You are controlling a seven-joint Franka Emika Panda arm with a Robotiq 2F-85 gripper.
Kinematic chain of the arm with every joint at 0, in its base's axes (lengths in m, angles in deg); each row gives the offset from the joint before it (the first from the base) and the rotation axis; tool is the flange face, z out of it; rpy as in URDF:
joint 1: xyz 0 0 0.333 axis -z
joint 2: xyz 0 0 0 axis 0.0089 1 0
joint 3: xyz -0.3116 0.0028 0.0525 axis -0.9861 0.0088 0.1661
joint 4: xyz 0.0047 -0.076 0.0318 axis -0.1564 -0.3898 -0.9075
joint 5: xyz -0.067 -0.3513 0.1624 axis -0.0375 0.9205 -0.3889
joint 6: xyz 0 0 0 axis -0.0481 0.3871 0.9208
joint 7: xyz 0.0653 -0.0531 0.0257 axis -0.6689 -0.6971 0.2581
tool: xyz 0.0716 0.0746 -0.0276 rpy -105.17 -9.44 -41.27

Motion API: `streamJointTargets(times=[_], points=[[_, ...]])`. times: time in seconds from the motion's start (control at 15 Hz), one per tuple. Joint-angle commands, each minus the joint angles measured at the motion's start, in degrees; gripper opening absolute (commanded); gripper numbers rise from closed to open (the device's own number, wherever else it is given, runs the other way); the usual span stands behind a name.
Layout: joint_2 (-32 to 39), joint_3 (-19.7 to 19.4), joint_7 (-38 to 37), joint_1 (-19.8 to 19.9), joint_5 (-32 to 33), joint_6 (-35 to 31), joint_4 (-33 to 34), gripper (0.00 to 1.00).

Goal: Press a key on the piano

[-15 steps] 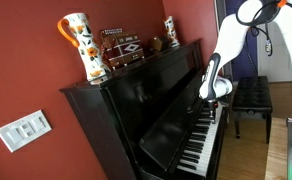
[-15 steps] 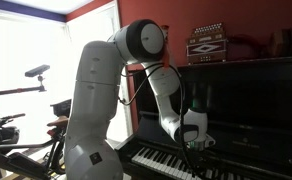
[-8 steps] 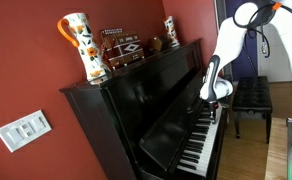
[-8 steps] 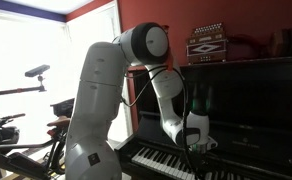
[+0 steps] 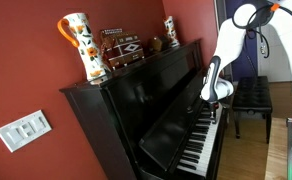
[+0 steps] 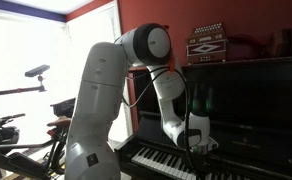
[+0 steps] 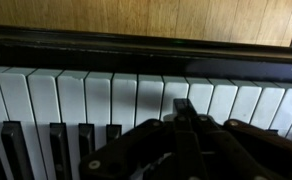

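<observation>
Wrist view: the pincer (image 7: 183, 112) is closed, its fingers pressed together with nothing between them, its tip over the white keys (image 7: 86, 95); wooden floor (image 7: 136, 18) lies beyond. In an exterior view the piano (image 5: 136, 100) stands against a red wall (image 5: 26, 70), and its top surface (image 5: 161, 55) carries a patterned jug (image 5: 81, 45). A black bench (image 5: 252, 95) stands near the keyboard end.

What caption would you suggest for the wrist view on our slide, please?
Wrist view: the gripper, fingers together, pointing at the white keys of the piano, contact not discernible.
</observation>
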Motion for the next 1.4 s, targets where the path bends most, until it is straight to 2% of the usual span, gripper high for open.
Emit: streamJointTargets(times=[0.0,1.33], points=[[1.42,1.35,-0.43,2.02,1.76,-1.5,0.52,0.0],[2.64,2.77,-0.69,3.73,3.19,-2.03,1.11,0.0]])
